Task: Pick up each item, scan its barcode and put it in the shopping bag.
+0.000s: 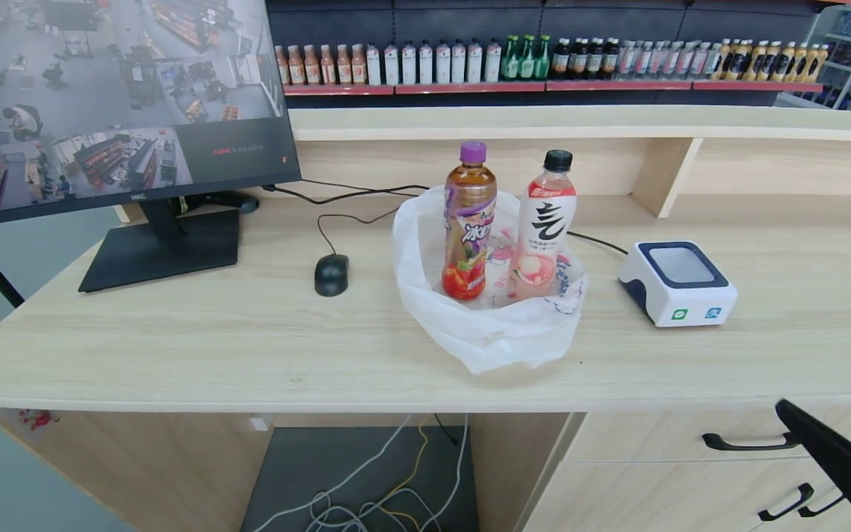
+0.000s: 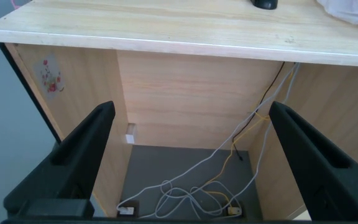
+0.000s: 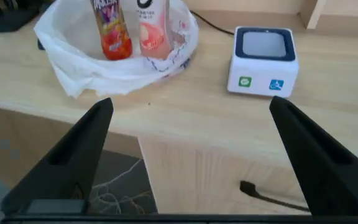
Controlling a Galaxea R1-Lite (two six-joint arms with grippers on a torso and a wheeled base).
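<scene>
Nearest in the head view sits the right gripper (image 1: 823, 388), low at the near right, just below the counter's front edge, its two black fingers spread wide and holding nothing. On the counter (image 1: 174, 332) the white shopping bag (image 1: 484, 332) lies in the middle with the purple-capped tea bottle (image 1: 469, 222) and the black-capped pink bottle (image 1: 547, 222) standing upright inside it, side by side. The scanner (image 1: 677, 284) sits just right of the bag and the mouse (image 1: 331, 275) to its left. With both bottles bagged, the task looks finished. The sensible step is to hold both arms low and clear of the bag, since a nudge to its rim could topple the tall bottles. From the left wrist view, the left gripper (image 2: 191, 109) hangs below the counter's near edge, facing the recess where cables (image 2: 191, 186) trail, fingers wide apart and empty. From the right wrist view, the right gripper's wide fingers face bag, bottles and scanner from well short of them, touching none.
</scene>
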